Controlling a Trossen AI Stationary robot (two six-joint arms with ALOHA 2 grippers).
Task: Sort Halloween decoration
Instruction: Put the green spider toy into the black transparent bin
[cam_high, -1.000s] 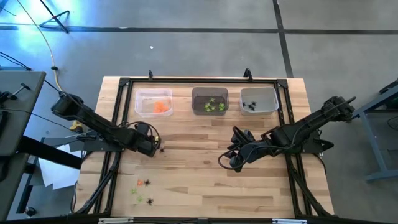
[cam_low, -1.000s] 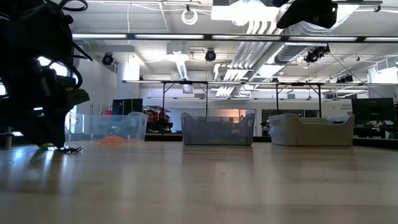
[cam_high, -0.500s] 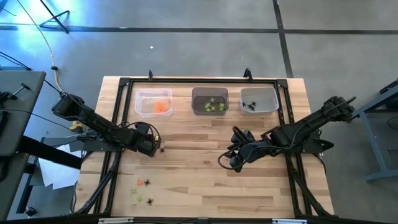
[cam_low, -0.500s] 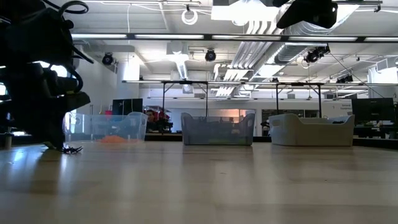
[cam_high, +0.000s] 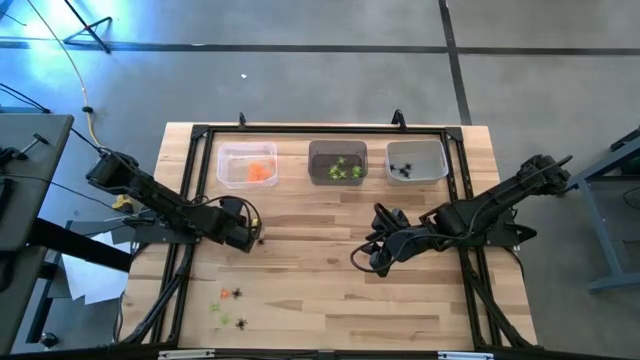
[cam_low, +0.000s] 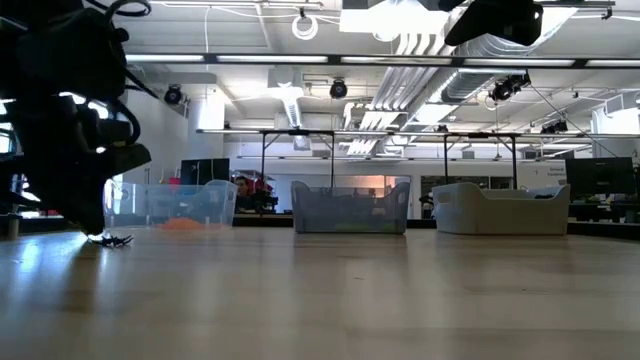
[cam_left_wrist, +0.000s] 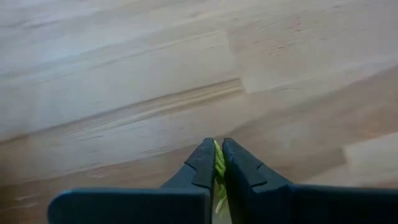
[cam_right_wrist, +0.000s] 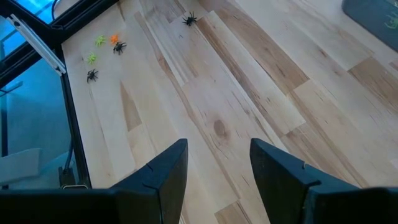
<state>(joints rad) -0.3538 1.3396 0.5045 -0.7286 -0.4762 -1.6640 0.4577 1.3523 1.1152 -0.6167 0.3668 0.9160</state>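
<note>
Sorting partly done: orange bin (cam_high: 246, 164), green bin (cam_high: 337, 162), spider bin (cam_high: 416, 160) each stocked. Left hand (cam_left_wrist: 218, 163) pinching lime-green trinket (cam_left_wrist: 219, 160) above surface. Black spider (cam_high: 261, 240) beside it. Loose cluster (cam_high: 229, 306) remains. Right hand (cam_right_wrist: 217, 163) spread, idle mid-surface.

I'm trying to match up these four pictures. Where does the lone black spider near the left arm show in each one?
High view: the black spider lies on the wood just right of the left gripper.
Low view: far left, on the tabletop, below the dark arm.
Left wrist view: not in it.
Right wrist view: near the top edge.
Shared landmark: the light wooden table.
</note>
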